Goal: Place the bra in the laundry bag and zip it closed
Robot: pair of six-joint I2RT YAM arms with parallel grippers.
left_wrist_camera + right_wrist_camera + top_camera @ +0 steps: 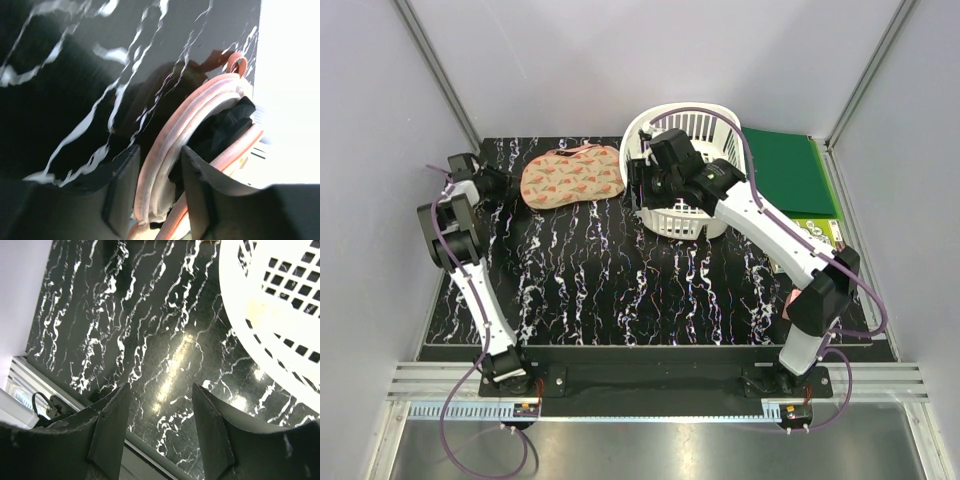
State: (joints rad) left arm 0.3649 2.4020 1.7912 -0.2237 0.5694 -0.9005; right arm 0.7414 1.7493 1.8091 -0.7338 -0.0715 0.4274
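Open black white-veined tabletop fills the frame's centre and bottom. The white slotted plastic basket blocks the upper right, the peach-pink watermelon-print pouch the upper left.

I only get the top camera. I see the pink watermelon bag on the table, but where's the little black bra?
Observer: The left wrist camera shows soft black fabric, likely the bra, inside the open mouth of the peach-pink oval fabric laundry bag.
Child: Is the left arm grabbing the bag?
Observer: Its pink zipper trim runs between the left fingers; I can't tell whether they pinch it.
Child: And the right one?
Observer: The right fingers stand open and empty above the black white-veined marble tabletop, beside the white slotted plastic basket.
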